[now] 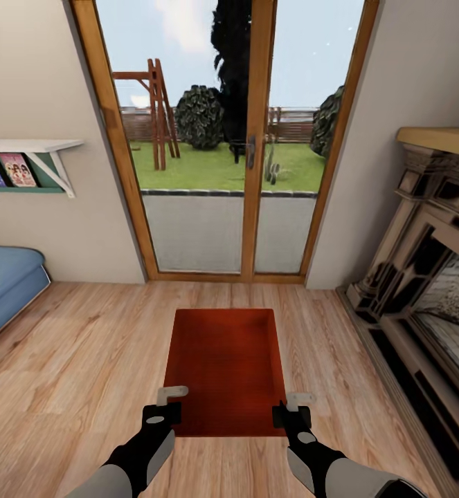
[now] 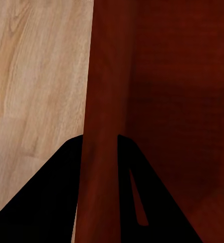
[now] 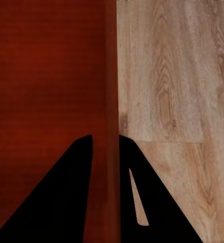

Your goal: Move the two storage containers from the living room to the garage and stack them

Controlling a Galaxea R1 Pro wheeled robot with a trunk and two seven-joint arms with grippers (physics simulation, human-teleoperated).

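Both arms are stretched forward and low, roughly parallel, coming in from the bottom of the head view with the wrists angled down. The left hand (image 1: 165, 408) sits at the near left corner of the storage container (image 1: 226, 370), and the right hand (image 1: 293, 409) is at the near right corner, so it's gripped from both sides at the end closest to the robot. In the left wrist view you can see the two dark fingers (image 2: 51, 197) straddling the thin side wall (image 2: 104, 126), one outside and one inside, closed right down on it. Same deal on the right: the fingers (image 3: 61, 197) are pinched on the other side wall (image 3: 110, 101) with the wood showing past it. The container is orange-red, rectangular, no lid, and it's got nothing in it, just the bare bottom. It's over the light wood-plank floor (image 1: 84, 346) in the middle of the room; can't tell whether it's lifted or resting on the planks. Straight ahead is a wood-framed glass door (image 1: 250, 138) looking out on a yard, a fireplace (image 1: 430, 277) on the right, a blue sofa (image 1: 4, 280) and a wall shelf (image 1: 32, 162) with books on the left.
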